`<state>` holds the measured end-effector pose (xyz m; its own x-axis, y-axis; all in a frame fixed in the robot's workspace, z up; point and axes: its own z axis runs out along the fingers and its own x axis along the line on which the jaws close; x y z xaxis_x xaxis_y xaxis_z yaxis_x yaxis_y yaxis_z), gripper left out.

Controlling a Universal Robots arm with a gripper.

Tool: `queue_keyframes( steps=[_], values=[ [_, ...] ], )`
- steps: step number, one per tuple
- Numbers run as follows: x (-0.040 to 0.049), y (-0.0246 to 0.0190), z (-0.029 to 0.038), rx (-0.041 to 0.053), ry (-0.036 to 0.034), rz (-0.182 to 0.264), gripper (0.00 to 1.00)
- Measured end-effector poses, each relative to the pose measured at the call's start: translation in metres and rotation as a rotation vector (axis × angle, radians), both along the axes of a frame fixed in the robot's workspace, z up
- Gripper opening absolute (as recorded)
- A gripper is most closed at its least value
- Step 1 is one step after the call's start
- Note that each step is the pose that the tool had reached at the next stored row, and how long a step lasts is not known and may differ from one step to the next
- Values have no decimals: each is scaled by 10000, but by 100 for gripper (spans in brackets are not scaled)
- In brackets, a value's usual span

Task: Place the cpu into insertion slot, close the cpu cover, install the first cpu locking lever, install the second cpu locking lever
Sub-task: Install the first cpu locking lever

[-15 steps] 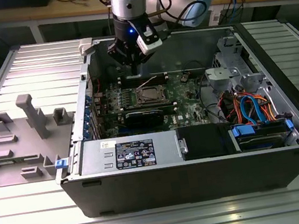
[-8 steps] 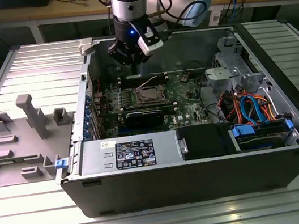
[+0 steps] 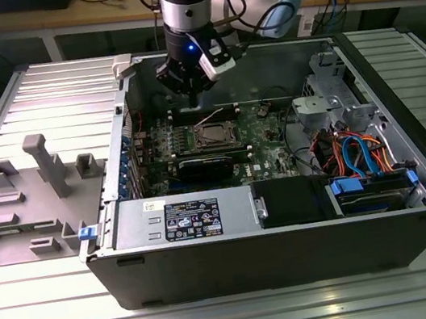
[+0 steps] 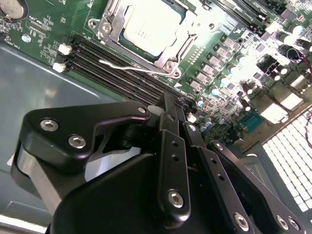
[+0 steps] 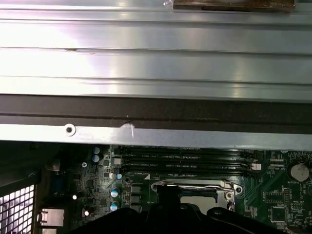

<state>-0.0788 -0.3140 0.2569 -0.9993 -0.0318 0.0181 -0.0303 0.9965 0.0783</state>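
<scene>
While the gripper [image 4: 175, 105] hovers with fingers pressed together, one cpu [image 4: 153, 27] sits under one cpu cover [image 4: 109, 22].

We've got a ribbed metal worktop [image 3: 392, 56] here, silvery slats running across it. Sitting right on it is the open computer case [image 3: 291, 236], lid off, taking up the middle. Just beside the case, on the exterior view's left, we see a grey plastic fixture [image 3: 33, 206] with upright blocks lying on the slats.
</scene>
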Motion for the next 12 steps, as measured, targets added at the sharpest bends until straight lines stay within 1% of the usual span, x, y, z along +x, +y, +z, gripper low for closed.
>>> queue_keyframes(
  steps=[7,10,12],
  values=[
    [81,0,-62,1,0,0,11],
    [113,0,-99,1,-1,0,11],
    [136,0,-111,-1,1,1,11]
  ],
)
